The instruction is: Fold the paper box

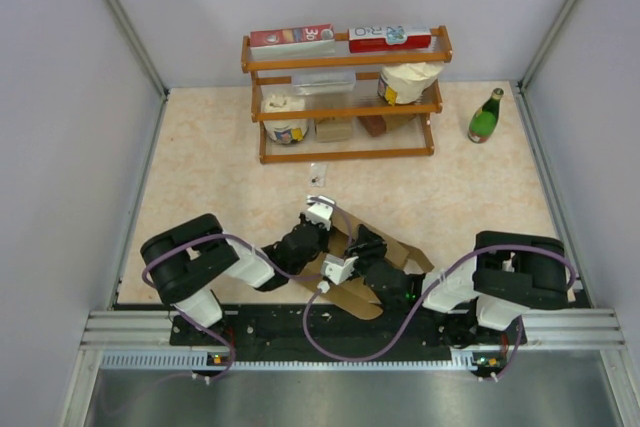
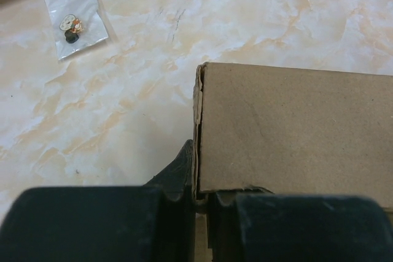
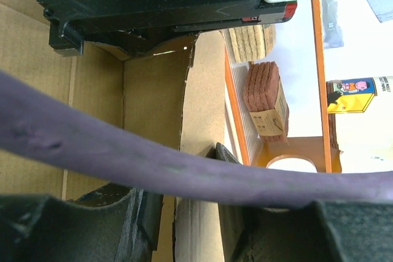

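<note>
My left end effector (image 2: 202, 191) is clenched on the edge of a paper box (image 2: 288, 133) panel. My right end effector (image 3: 191, 210) straddles another cardboard wall; can't tell if it's pinching. The box lies partly folded on the bench (image 1: 220, 177) near the front edge, between both arms. A small plastic bag (image 2: 75, 19) lies beyond it, and a wooden rack (image 1: 345, 97) stands farther back.

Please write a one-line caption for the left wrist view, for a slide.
Left gripper pinches the edge of the plain brown cardboard box on a pale marbled table.
</note>
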Controlling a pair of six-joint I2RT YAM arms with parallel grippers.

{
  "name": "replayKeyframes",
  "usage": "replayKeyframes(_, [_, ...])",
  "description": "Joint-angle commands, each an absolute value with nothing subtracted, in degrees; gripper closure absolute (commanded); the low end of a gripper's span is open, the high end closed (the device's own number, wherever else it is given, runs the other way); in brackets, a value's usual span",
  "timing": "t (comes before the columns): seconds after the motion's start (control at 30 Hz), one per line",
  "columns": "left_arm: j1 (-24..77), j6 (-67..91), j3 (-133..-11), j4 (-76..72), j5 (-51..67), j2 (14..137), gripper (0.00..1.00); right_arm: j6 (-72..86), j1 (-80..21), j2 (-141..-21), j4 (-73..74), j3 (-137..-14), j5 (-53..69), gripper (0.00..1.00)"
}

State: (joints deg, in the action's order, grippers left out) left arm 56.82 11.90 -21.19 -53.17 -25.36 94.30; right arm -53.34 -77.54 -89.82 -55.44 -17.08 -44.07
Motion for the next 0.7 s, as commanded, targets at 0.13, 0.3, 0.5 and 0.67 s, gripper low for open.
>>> replayKeyframes(0.13, [57.8, 12.0, -23.6, -54.5, -27.4, 94.6, 0.87, -48.7, -78.5, -89.6, -48.6, -17.6, -41.1, 0.62])
replayKeyframes(0.3, [58.3, 12.5, -23.3, -52.7, -27.9, 92.8, 0.48, -47.8, -78.6, -89.5, -48.4, -17.7, -41.0, 0.6])
replayKeyframes(0.5, [58.6, 14.0, -22.8, -49.8, -29.3, 89.0, 0.23, -47.1, -78.5, -89.4, -48.2, -18.1, -41.0, 0.57])
replayKeyframes(0.67, [58.8, 14.5, -21.2, -46.3, -28.0, 83.0, 0.2, -46.7, -78.5, -88.2, -47.6, -18.5, -41.0, 0.54])
